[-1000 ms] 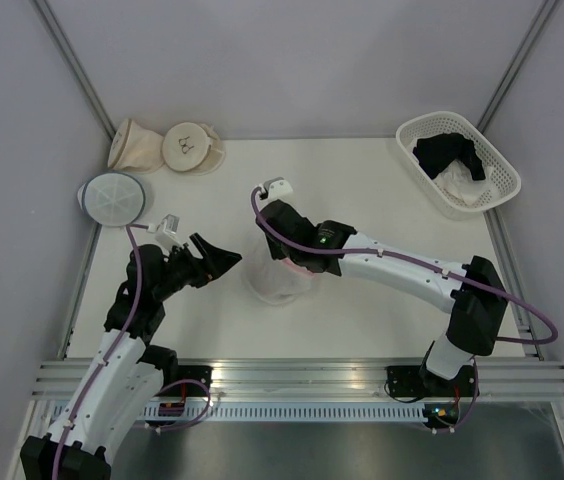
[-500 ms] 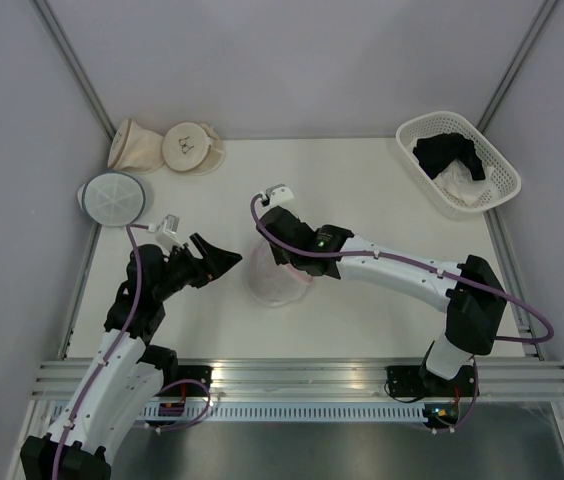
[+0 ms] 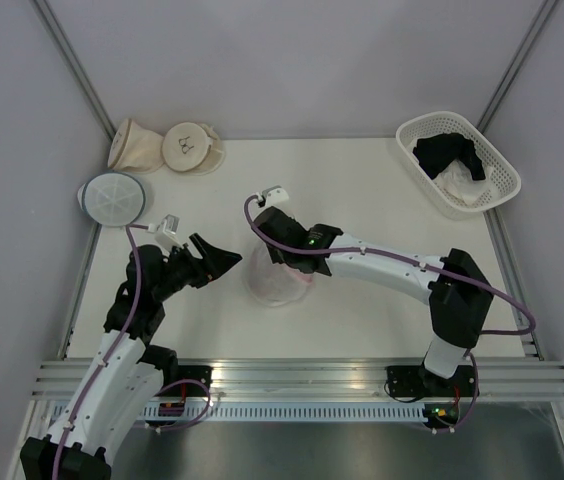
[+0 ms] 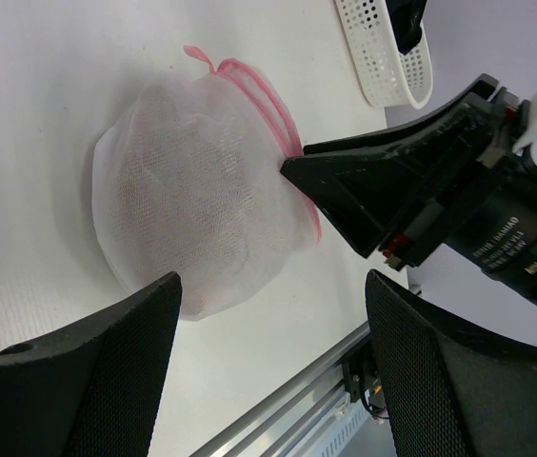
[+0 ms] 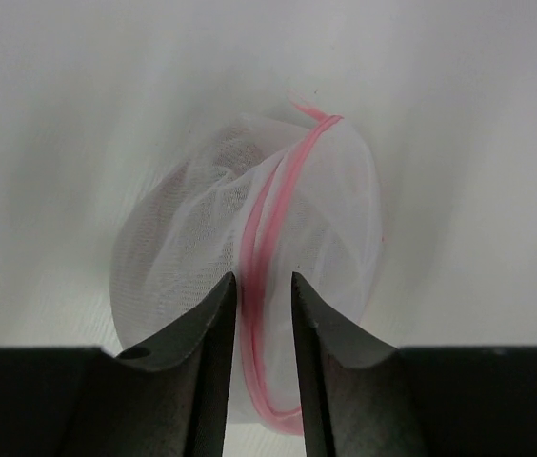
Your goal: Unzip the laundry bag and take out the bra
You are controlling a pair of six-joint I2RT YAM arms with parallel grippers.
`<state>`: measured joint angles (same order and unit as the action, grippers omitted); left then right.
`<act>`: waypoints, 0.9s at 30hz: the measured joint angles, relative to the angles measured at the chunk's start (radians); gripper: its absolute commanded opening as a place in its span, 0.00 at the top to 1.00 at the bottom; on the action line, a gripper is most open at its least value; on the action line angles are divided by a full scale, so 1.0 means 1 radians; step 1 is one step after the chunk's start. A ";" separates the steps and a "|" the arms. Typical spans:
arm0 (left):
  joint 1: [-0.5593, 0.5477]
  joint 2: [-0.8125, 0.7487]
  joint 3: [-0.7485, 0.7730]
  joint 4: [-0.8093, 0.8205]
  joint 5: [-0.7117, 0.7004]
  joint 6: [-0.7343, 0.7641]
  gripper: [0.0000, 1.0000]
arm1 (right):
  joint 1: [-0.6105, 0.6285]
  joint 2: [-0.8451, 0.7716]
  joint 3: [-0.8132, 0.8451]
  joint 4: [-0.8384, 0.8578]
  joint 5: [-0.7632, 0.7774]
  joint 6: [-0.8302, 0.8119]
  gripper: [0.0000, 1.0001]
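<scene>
Right end effector [image 5: 261, 286]: jaws only narrowly apart, straddling the pink rim [image 5: 257, 238] of the laundry bag [image 4: 192, 219], with slack either side, so nothing looks clamped. Left end effector [image 4: 273, 286]: jaws wide, empty, hovering just beside the bag on its left. The bag sits mid-table [image 3: 362, 190], domed up and apparently zipped. The bra can't be made out clearly, only a faint reddish tint through the mesh, so it is probably inside.

Risks:
- The zipper pull isn't identifiable in any view. If the right jaws close on plain rim or mesh instead of the tab, pulling would likely drag the whole bag, not open it.
- Nothing pins the bag. It looks light and soft, so it may slide or collapse under a sideways pull unless the left end effector braces it.
- The mesh could snag on a fingertip or bunch into the zipper and jam it.
- The two end effectors are near each other, so they could collide if the left one closes in.
</scene>
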<state>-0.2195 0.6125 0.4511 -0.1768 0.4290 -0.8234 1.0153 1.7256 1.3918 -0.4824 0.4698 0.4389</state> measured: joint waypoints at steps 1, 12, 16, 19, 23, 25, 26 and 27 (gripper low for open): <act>0.000 -0.002 0.000 -0.001 0.000 0.000 0.19 | -0.003 0.010 0.001 0.001 0.001 0.000 0.66; 0.000 -0.009 0.000 -0.001 0.000 0.000 0.19 | -0.047 0.045 0.002 0.012 0.034 0.010 0.64; 0.000 -0.004 0.000 0.000 0.000 0.000 0.19 | -0.050 0.045 0.002 0.012 0.049 0.010 0.64; 0.000 0.005 0.000 0.000 0.001 0.000 0.19 | -0.055 0.045 0.002 0.011 0.054 0.009 0.64; 0.000 0.007 0.000 0.000 0.001 0.000 0.19 | -0.069 0.045 0.004 0.011 0.063 0.009 0.64; 0.000 0.007 0.000 0.000 0.001 0.000 0.19 | -0.076 0.045 0.004 0.012 0.064 0.008 0.63; 0.000 0.008 0.000 0.000 0.002 0.000 0.19 | -0.078 0.045 0.004 0.012 0.066 0.006 0.63; 0.000 0.009 0.000 0.000 0.002 0.000 0.19 | -0.081 0.045 0.004 0.012 0.069 0.005 0.63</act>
<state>-0.2195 0.6216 0.4511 -0.1764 0.4313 -0.8230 0.9344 1.7702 1.3956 -0.4706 0.5388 0.4442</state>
